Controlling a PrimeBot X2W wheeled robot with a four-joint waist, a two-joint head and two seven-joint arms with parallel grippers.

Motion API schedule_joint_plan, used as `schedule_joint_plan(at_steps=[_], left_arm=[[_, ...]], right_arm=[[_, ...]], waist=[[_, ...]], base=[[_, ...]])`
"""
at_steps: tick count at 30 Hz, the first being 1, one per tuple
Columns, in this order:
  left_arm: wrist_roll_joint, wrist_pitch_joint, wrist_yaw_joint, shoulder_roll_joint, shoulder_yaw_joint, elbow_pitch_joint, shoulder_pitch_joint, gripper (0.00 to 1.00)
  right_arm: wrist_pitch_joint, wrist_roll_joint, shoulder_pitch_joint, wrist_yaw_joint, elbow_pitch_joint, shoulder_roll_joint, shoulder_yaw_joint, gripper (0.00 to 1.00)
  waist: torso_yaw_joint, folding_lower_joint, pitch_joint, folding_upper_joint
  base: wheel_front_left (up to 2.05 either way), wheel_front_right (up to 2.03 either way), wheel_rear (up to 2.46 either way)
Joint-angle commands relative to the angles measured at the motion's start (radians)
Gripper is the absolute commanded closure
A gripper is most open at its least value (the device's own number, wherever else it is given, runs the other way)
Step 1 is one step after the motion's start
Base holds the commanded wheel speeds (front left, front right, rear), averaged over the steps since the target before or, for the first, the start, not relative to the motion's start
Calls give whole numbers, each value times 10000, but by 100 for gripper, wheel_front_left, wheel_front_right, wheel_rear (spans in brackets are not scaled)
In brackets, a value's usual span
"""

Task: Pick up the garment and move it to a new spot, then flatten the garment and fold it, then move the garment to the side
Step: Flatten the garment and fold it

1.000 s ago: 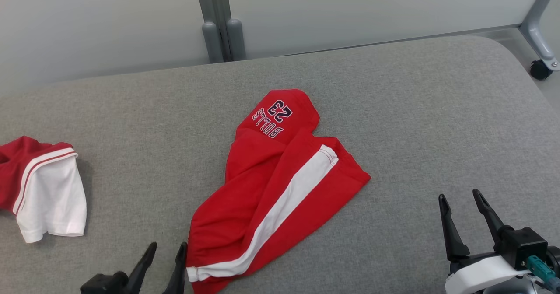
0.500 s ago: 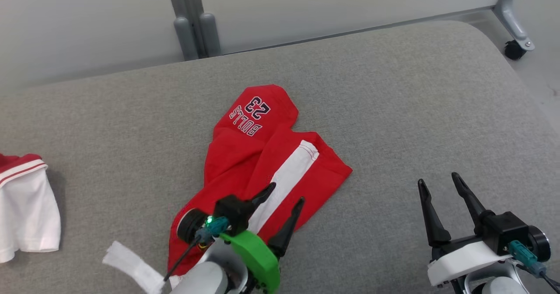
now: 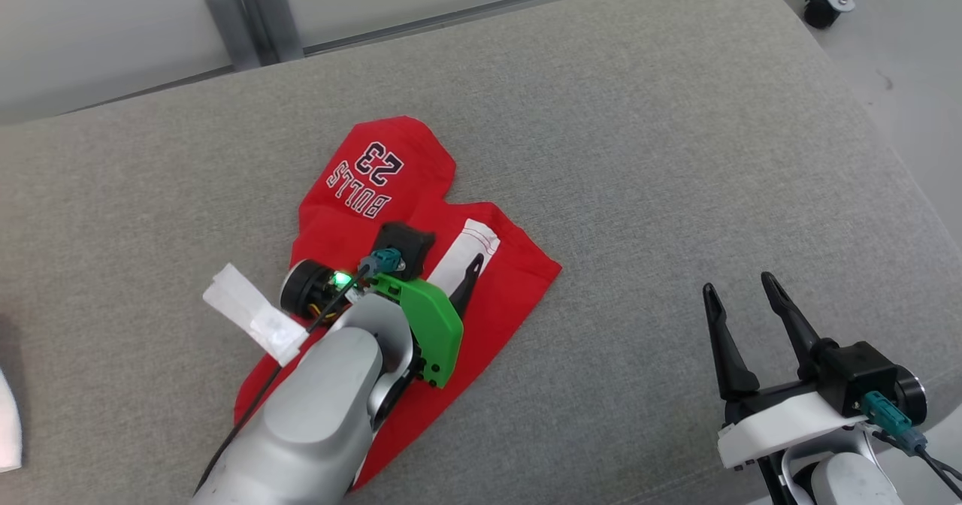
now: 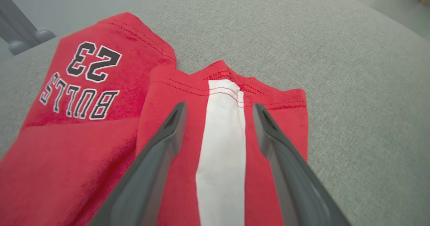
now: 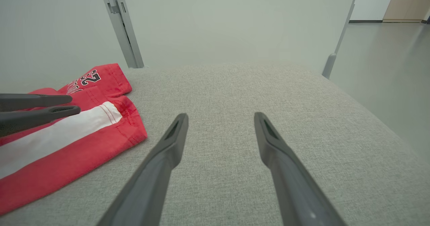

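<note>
The garment (image 3: 331, 219) is a pair of red shorts with a white side stripe and "BULLS 23" print, lying crumpled in the middle of the grey cushion (image 3: 639, 152). My left gripper (image 3: 457, 253) hovers low over it, open. In the left wrist view the garment (image 4: 67, 145) lies under the left gripper (image 4: 219, 106), whose fingers straddle the white stripe near its hem. My right gripper (image 3: 738, 283) stands open over bare cushion to the garment's right, holding nothing. The right wrist view has the right gripper (image 5: 220, 115), the garment (image 5: 117, 81) and the left gripper (image 5: 74, 105).
A second garment (image 3: 6, 422), white, peeks in at the left edge. Grey frame posts (image 3: 240, 9) stand behind the cushion, and a caster wheel (image 3: 819, 9) sits at the far right. The cushion's rounded edge (image 3: 902, 189) drops to the floor on the right.
The camera has tilted and turned, shifting the whole picture. My left arm has reached forward over the garment, its fingers now at the white stripe's hem. The right gripper has barely moved.
</note>
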State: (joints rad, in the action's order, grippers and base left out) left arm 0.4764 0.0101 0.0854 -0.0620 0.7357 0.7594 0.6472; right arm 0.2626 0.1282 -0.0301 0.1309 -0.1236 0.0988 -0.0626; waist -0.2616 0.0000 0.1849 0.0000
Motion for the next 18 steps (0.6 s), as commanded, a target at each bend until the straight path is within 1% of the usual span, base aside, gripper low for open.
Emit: schedule_joint_plan(at_steps=[1,8,11,12,13,14,15,18], left_arm=[[-31,-41,-38,42,16,245,298,0],[226,149,-27,98,549,1012,1060,1],[268,183,-89,90,880,1225,1265,9],[312,220,-108,88,970,1310,1342,21],[357,266,-139,91,1049,1393,1387,30],[379,296,-151,91,1113,1462,1426,51],[413,352,-214,92,1181,1554,1489,55],[486,496,-325,91,1332,1812,1580,56]], right_arm=[[32,66,-128,-3,-17,-58,-43,0],[32,127,-233,-3,-112,-172,-40,0],[32,148,-298,-3,-144,-223,-76,0],[32,150,-330,-3,-150,-248,-100,0],[32,170,-344,-3,-161,-269,-112,0],[32,189,-351,-3,-167,-283,-108,0],[32,200,-354,-3,-167,-302,-109,0],[32,222,-343,-3,-184,-348,-83,0]], waist=[[-377,0,341,0],[-659,0,531,0],[-762,0,607,0],[-803,0,630,0],[-838,0,645,0],[-861,0,661,0],[-886,0,678,0],[-927,0,718,0]], base=[[0,0,0],[0,0,0],[0,0,0],[0,0,0],[0,0,0],[0,0,0],[0,0,0],[0,0,0]])
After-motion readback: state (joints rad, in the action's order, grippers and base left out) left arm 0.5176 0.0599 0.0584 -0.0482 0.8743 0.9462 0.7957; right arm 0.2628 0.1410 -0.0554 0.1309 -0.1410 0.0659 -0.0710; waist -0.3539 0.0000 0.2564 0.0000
